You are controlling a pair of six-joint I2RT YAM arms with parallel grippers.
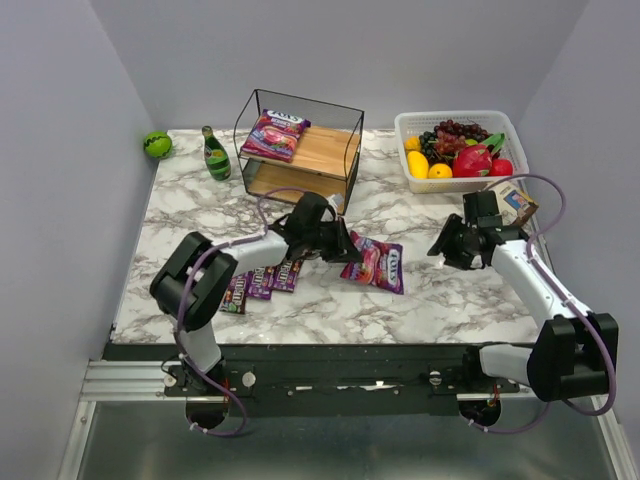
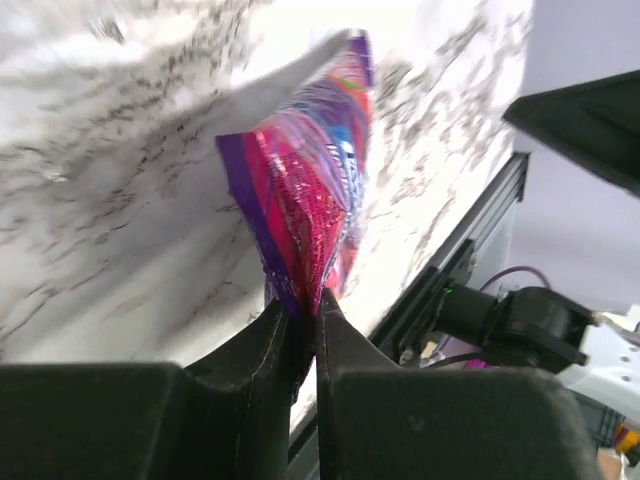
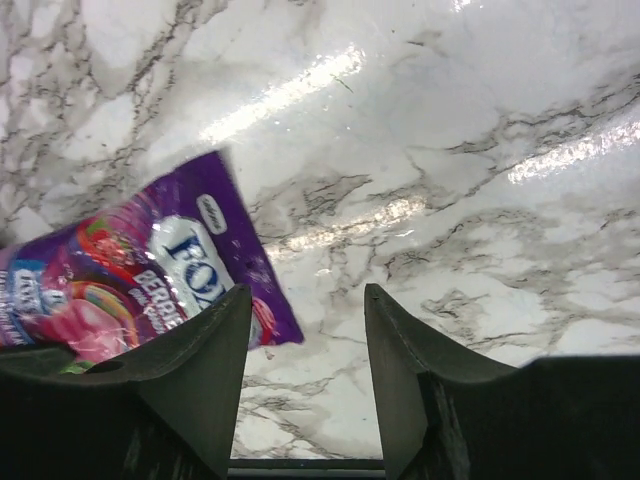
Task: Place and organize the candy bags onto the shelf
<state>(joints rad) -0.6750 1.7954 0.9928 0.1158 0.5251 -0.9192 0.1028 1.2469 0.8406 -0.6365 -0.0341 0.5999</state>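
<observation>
One pink-purple FOX'S candy bag (image 1: 273,135) lies on the top board of the black wire shelf (image 1: 345,150). A second FOX'S bag (image 1: 378,264) (image 2: 305,190) (image 3: 120,285) is at mid-table, and my left gripper (image 1: 347,250) (image 2: 304,312) is shut on its left edge, the foil pinched between the fingertips. My right gripper (image 1: 447,246) (image 3: 306,310) hovers open to the right of that bag, with only marble and the bag's corner showing between its fingers. Several dark M&M's packets (image 1: 262,282) lie side by side under the left forearm.
A white basket (image 1: 415,122) of fruit stands at the back right, with a small beige carton (image 1: 518,203) in front of it. A green bottle (image 1: 215,155) stands left of the shelf. A green ball (image 1: 157,144) sits in the back left corner.
</observation>
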